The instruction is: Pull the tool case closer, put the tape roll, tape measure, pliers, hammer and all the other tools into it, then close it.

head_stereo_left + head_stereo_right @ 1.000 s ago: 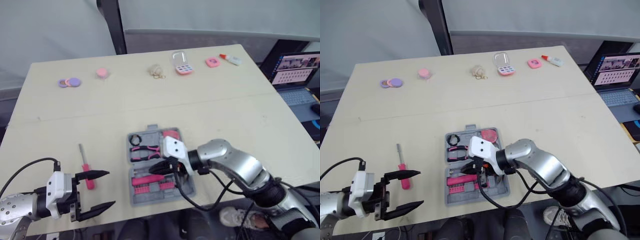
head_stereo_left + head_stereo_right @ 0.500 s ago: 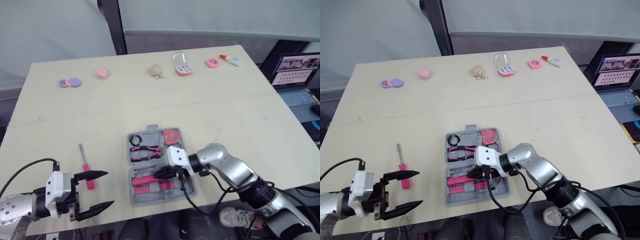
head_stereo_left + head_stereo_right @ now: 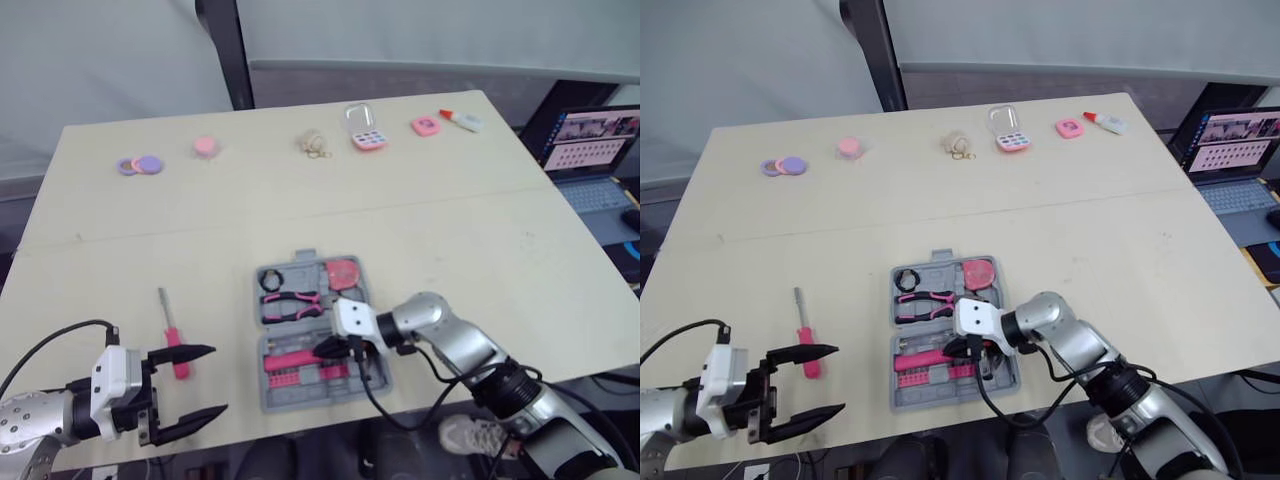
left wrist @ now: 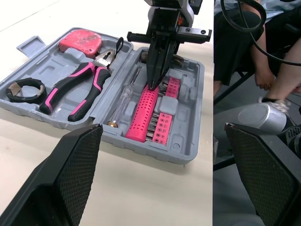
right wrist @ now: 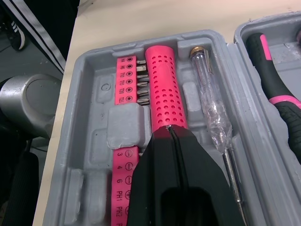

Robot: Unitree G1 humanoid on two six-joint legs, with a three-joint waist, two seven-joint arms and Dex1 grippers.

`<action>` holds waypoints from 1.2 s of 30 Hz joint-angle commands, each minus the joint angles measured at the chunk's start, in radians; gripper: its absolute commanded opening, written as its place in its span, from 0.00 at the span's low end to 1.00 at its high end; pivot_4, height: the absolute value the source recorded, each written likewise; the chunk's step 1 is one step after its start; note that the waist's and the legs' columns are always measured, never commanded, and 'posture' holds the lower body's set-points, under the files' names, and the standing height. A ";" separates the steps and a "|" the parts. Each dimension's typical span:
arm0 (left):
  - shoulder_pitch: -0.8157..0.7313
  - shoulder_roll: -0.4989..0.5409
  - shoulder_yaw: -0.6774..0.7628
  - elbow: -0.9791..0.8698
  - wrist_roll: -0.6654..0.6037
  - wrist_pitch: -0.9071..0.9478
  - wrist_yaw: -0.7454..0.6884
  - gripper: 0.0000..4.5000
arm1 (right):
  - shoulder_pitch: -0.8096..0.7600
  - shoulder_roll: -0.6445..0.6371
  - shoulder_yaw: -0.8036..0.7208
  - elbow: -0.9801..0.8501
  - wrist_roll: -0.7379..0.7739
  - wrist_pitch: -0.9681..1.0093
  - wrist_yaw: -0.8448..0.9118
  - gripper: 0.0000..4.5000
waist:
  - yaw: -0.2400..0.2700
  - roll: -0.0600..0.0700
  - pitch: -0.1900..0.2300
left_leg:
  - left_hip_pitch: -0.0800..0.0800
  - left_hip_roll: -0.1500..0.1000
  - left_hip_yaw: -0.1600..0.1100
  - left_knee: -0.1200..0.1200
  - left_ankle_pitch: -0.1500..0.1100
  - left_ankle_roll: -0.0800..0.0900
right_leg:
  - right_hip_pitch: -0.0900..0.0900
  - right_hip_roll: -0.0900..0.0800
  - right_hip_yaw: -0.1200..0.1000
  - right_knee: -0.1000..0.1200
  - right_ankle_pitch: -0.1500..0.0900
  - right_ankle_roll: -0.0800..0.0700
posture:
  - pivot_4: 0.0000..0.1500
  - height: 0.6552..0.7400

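The grey tool case lies open near the table's front edge. In it are a black tape roll, pink-handled pliers, a pink tape measure, a pink perforated handle, a pink bit strip and a clear tester screwdriver. My right gripper is shut, its tips down on the end of the pink handle. A red screwdriver lies on the table left of the case. My left gripper stands open at the front left, just in front of that screwdriver, holding nothing.
Along the table's far edge sit purple and pink discs, a pink round piece, a key ring, a clear-lidded pink box, a pink tag and a small bottle. A laptop stands off the right side.
My right gripper has sunk lower into the case's front half, onto the pink handle, with its arm dropping towards the table. The left gripper has barely moved.
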State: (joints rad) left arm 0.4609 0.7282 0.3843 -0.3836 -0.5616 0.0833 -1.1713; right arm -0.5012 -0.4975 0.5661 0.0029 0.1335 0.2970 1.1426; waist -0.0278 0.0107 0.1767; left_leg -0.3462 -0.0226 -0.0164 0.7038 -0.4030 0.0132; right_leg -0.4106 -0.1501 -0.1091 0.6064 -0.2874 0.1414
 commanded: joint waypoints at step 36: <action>0.030 0.013 0.040 -0.055 -0.016 -0.002 -0.007 1.00 | 0.107 0.045 0.042 0.254 -0.143 -0.094 -0.036 0.01 | -0.001 -0.001 -0.018 | 0.028 0.008 -0.001 -0.010 -0.002 -0.003 | 0.027 0.002 0.000 -0.010 -0.001 -0.002 | 1.00 1.00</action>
State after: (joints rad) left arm 0.4817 0.7293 0.3959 -0.4047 -0.5625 0.0836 -1.1794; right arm -0.4401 -0.4357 0.5485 0.1346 0.0985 0.1679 1.1391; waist -0.0286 0.0100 0.1592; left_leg -0.3171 -0.0140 -0.0170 0.6927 -0.4056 0.0103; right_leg -0.3815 -0.1472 -0.1094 0.5930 -0.2885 0.1394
